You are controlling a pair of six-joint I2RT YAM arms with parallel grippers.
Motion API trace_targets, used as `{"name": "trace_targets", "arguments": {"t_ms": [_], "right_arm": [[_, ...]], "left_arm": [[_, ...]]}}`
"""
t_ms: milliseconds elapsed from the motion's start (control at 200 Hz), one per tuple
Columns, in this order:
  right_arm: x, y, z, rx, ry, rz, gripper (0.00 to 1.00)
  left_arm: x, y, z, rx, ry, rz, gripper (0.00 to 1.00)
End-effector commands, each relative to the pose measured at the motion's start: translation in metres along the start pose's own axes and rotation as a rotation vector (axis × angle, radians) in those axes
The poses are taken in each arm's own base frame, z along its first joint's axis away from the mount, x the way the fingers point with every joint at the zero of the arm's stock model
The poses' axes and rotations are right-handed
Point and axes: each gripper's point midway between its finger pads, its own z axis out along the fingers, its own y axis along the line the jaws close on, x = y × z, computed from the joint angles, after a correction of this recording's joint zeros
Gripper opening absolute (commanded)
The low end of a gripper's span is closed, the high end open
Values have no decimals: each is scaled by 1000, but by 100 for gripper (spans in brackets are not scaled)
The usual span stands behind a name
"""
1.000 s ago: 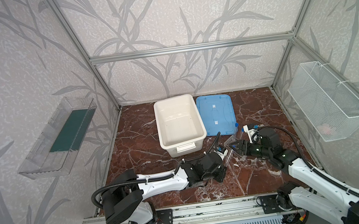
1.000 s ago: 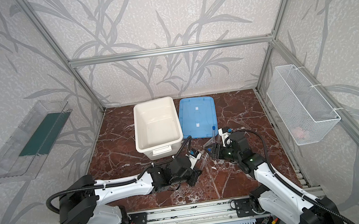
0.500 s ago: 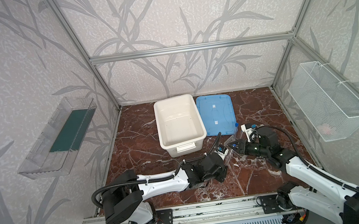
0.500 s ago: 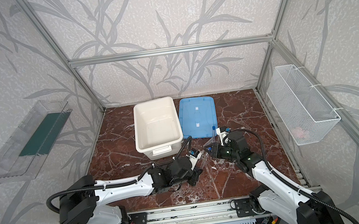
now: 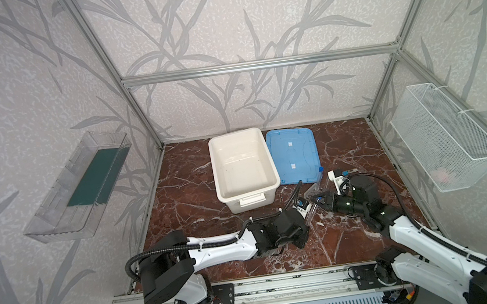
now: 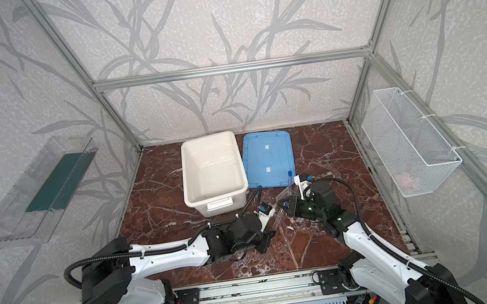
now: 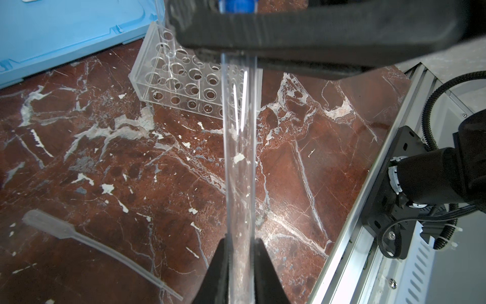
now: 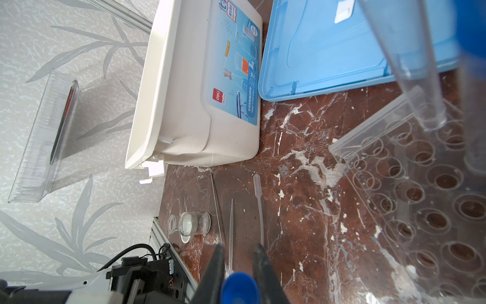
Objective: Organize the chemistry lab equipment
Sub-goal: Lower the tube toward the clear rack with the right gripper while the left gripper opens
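We hold one clear tube (image 7: 239, 158) beside the rack (image 7: 168, 86), above the bench (image 7: 105, 158): our left claw (image 7: 241, 240) is clamped on its bare end, our right claw (image 8: 239, 252) on its blue-capped end.

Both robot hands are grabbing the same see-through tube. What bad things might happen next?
1. The left gripper pinches the tube on its clear body, and the right gripper pinches its blue cap. If they pull different ways, the cap might pop off or the tube might slip and drop.
2. The clear rack is close by with a standing tube in it. A careless swing could knock that over.
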Motion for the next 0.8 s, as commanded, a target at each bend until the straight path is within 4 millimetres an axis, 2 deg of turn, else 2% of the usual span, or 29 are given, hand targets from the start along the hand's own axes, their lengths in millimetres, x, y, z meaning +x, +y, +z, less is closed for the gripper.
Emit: {"name": "trace_targets", "arguments": {"t_ms": [0, 60, 100, 185, 290, 350, 495, 795], "right_arm": [[-3, 3, -2, -6, -22, -25, 19], [-4, 2, -2, 0, -26, -31, 19], [-5, 2, -3, 5, -31, -34, 19], [-9, 2, -8, 28, -54, -56, 19], [-21, 5, -21, 78, -114, -135, 19], [-28, 6, -32, 129, -148, -201, 19], [-49, 9, -60, 247, -247, -355, 19], [-94, 8, -103, 480, -454, -557, 19]], "left_arm": [[-8, -3, 1, -14, -12, 18, 19], [-10, -4, 0, -14, -19, 19, 23], [-11, -4, 0, -13, -21, 19, 29], [-15, -6, -1, -9, -29, 9, 52], [-33, -8, -8, -15, -85, -42, 84], [-45, -13, -14, 7, -122, -66, 96], [-70, -30, -20, 66, -167, -78, 99], [-94, -45, -7, 136, -192, -98, 99]]}}
